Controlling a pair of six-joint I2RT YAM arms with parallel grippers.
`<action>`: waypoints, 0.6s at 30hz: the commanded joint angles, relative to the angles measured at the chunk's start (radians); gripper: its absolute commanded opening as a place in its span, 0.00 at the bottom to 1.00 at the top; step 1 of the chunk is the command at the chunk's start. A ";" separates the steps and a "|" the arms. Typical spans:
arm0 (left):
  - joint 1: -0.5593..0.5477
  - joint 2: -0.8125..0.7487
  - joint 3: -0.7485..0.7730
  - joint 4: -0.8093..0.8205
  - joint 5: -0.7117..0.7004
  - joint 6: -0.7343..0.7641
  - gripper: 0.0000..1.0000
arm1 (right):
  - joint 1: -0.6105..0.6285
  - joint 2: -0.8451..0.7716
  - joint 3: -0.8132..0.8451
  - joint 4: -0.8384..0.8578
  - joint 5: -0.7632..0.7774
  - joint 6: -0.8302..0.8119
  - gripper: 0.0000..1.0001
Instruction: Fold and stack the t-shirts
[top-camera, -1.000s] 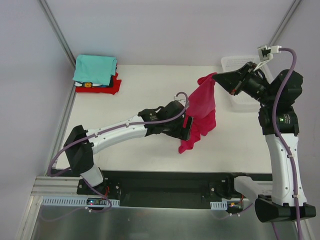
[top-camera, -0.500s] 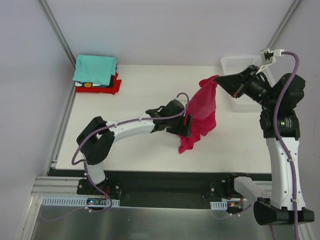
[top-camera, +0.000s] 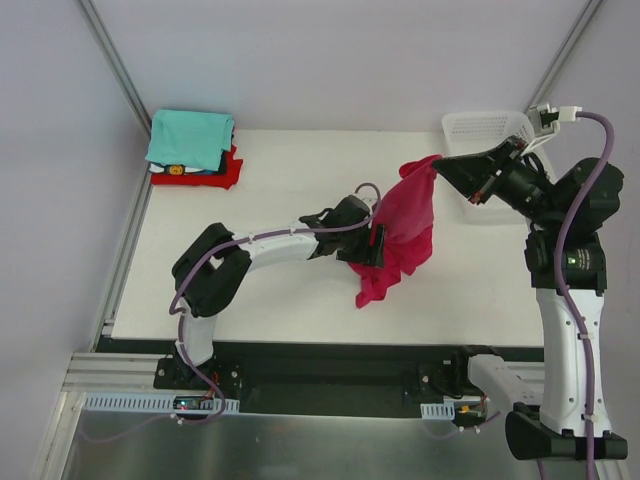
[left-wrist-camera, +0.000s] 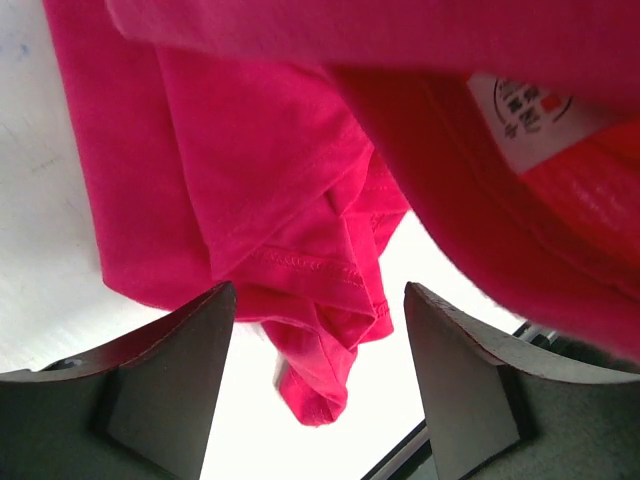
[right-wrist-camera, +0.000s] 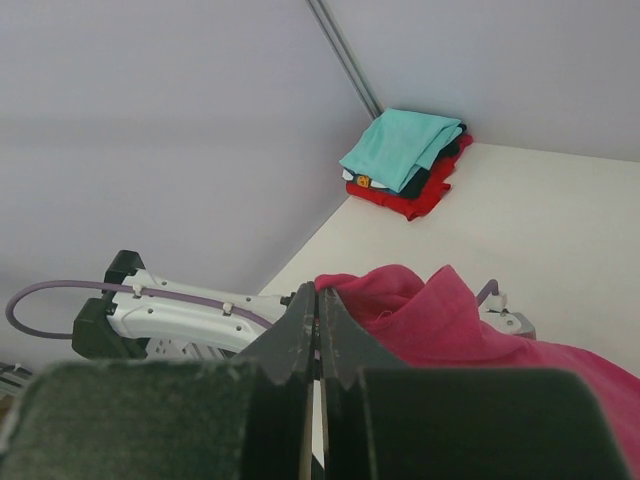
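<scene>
A magenta-pink t-shirt (top-camera: 410, 212) hangs bunched above the table's middle right, and my right gripper (top-camera: 438, 164) is shut on its top edge. In the right wrist view the shut jaws (right-wrist-camera: 318, 298) pinch the cloth (right-wrist-camera: 470, 330). My left gripper (top-camera: 372, 246) is at the shirt's left side, low down. Its fingers (left-wrist-camera: 170, 370) stand open, and the shirt's lower hem (left-wrist-camera: 320, 350) dangles between them without touching either. A white label (left-wrist-camera: 525, 120) shows on the shirt. Folded t-shirts, teal on top of dark and red, are stacked (top-camera: 192, 146) at the far left corner (right-wrist-camera: 405, 160).
A white mesh basket (top-camera: 485, 124) stands at the far right corner, just behind my right gripper. The left arm's purple cable (top-camera: 362, 190) loops up close to the hanging shirt. The table's near edge runs below the shirt's tail (top-camera: 370, 295).
The left arm has folded in, with its elbow nearer the table's middle, while its gripper stays at the shirt. The right gripper has drawn slightly right with the shirt.
</scene>
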 joint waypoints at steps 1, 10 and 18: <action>0.019 0.012 0.044 0.040 0.019 0.030 0.68 | -0.007 -0.041 0.026 0.068 -0.034 0.025 0.01; 0.053 0.016 0.020 0.034 0.011 0.066 0.67 | -0.017 -0.058 0.029 0.067 -0.028 0.033 0.01; 0.056 0.074 0.021 0.052 0.030 0.032 0.65 | -0.017 -0.075 0.060 0.068 -0.037 0.055 0.01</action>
